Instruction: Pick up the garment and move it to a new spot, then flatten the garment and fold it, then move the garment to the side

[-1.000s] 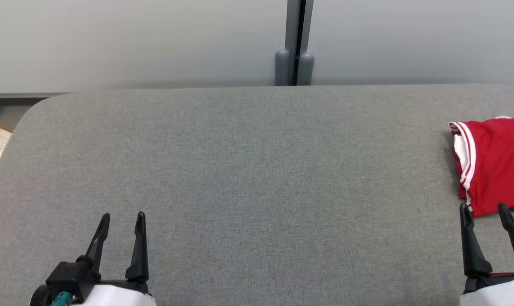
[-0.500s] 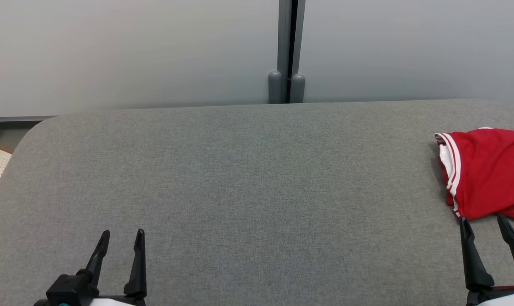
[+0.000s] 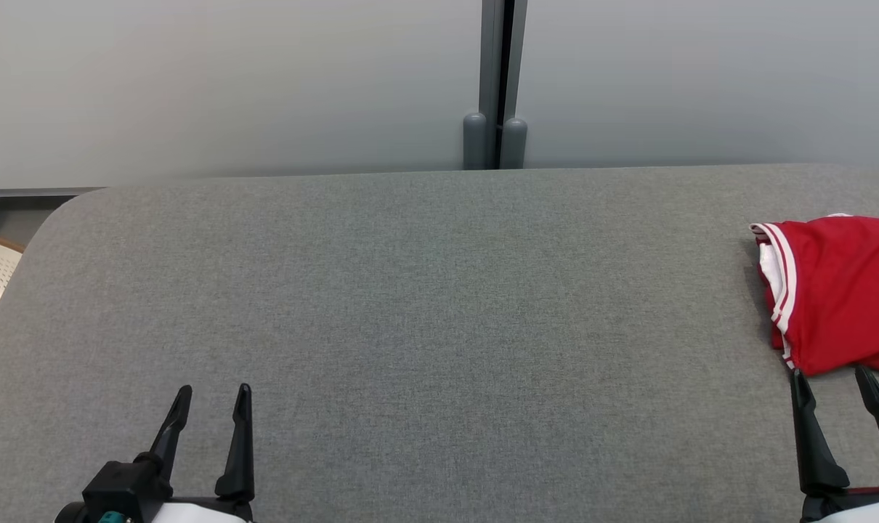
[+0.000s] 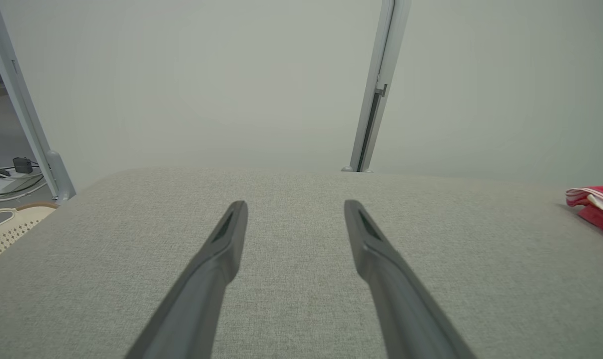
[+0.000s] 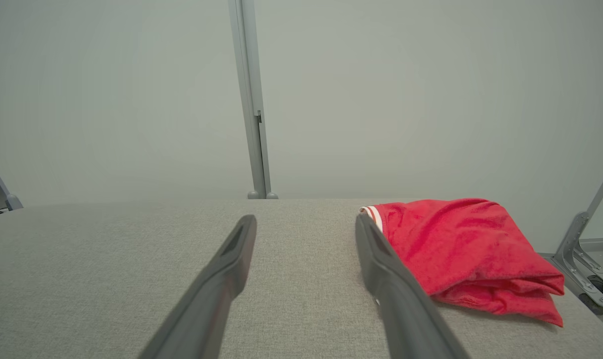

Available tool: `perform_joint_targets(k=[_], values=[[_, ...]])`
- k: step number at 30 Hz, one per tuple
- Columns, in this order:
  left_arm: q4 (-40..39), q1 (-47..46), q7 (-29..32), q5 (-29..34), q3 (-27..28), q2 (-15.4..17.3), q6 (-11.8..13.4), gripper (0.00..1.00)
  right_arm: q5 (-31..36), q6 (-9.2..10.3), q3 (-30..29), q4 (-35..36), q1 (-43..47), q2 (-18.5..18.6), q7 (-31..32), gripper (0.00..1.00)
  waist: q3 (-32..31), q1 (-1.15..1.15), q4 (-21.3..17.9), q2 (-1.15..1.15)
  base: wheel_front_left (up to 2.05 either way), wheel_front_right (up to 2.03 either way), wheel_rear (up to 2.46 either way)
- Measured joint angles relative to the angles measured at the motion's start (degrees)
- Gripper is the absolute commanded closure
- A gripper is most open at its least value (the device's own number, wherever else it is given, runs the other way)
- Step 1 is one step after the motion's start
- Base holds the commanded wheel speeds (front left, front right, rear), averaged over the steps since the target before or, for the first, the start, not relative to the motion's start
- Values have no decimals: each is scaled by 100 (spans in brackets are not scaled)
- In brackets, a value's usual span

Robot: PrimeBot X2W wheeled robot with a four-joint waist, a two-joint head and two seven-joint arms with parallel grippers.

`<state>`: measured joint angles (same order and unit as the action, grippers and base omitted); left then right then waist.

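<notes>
Garment (image 3: 839, 290) folded at worktop's (image 3: 410, 305) 3 o'clock edge, likely set aside. Left gripper (image 3: 214, 388) and right gripper (image 3: 829, 370) rest at 7 and 5, jaws wide, empty.

Three cameras, all facing the pale wall beyond the grey table (image 3: 439, 290).
From the head you look steeply down on the tabletop from well above. Each wrist camera gives you a low, close view, nearly level across the surface toward that wall. All three views share the grey post (image 3: 495, 87) at the table's far edge and the red garment (image 3: 839, 290) on the right.
</notes>
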<state>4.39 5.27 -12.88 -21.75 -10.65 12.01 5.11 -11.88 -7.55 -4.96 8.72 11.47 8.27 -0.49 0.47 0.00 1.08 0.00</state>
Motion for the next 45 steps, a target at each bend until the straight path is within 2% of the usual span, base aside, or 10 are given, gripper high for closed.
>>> perform_joint_targets(k=[9,10,15,45], values=[[11,-96,-29,13,-69,13,-2,0,-30,0,-5,16,-1,25,12,0,45,0,54,0,0,0,0],[34,-94,-24,13,-79,0,-2,100,-33,0,-4,-18,0,18,15,100,48,0,58,0,0,0,0],[250,60,20,-64,-140,-127,-9,100,-123,-1,44,-261,37,-115,16,100,48,0,57,0,0,0,0],[536,-277,644,-2647,447,-366,-456,100,-3048,0,55,-994,-521,-207,186,100,29,0,17,0,0,0,0]])
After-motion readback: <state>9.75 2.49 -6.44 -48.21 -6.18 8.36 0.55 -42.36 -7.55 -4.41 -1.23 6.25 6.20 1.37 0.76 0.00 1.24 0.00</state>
